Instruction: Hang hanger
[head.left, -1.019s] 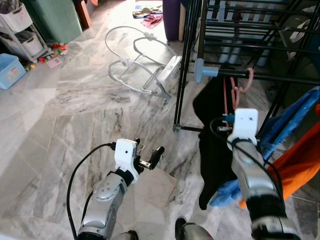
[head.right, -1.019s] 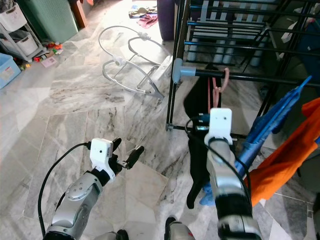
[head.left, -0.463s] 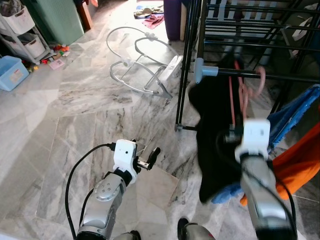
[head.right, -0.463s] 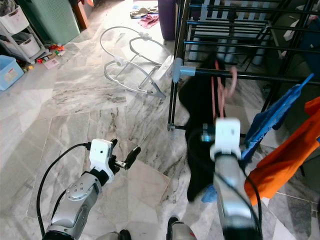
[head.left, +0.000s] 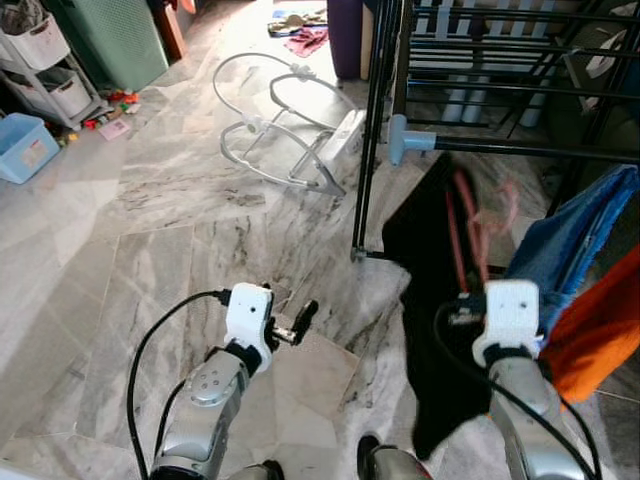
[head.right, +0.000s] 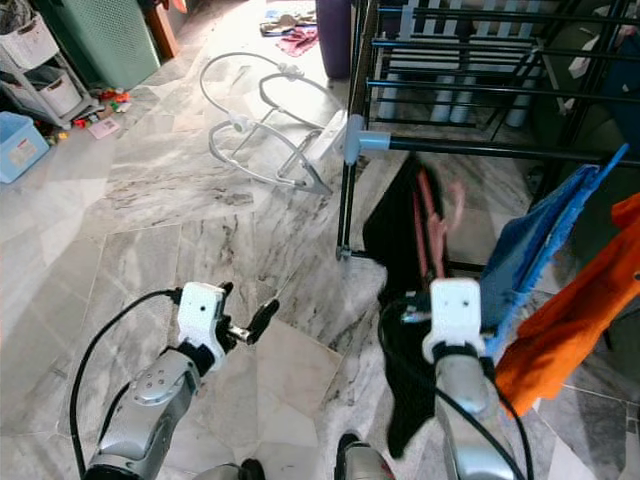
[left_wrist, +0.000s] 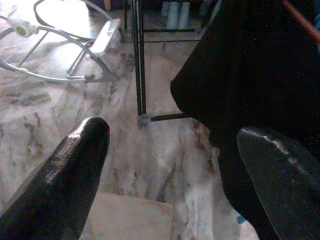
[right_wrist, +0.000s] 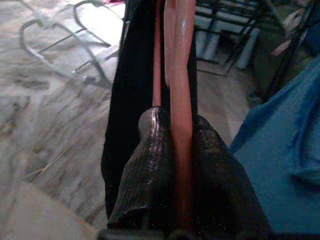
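The right gripper (right_wrist: 175, 132) has its two black fingers (right_wrist: 150, 165) pressed tight on the pink hanger (right_wrist: 181, 70), whose bar runs straight up between them with no gap on either side. A black garment (head.left: 435, 300) hangs from the hanger, draping down on the right side of the scene in front of the right arm. The hanger's hook (head.left: 495, 205) looks blurred and sits below the nearest black bar of the drying rack (head.left: 520, 152), apart from it rather than hooked over it. Just right of the garment, a blue cloth (head.left: 560, 245) and an orange cloth (head.left: 600, 320) hang on the rack.

The left gripper (left_wrist: 170, 150) is held out low over the marble floor (head.left: 150, 230), its fingers spread wide with nothing between them; through the gap show the floor, the rack's leg (left_wrist: 140, 75) and the edge of the black garment. Farther off on the floor lies a white wire frame (head.left: 285, 130). At the far left stand a blue bin (head.left: 20, 145) and a white shelf unit (head.left: 45, 65).
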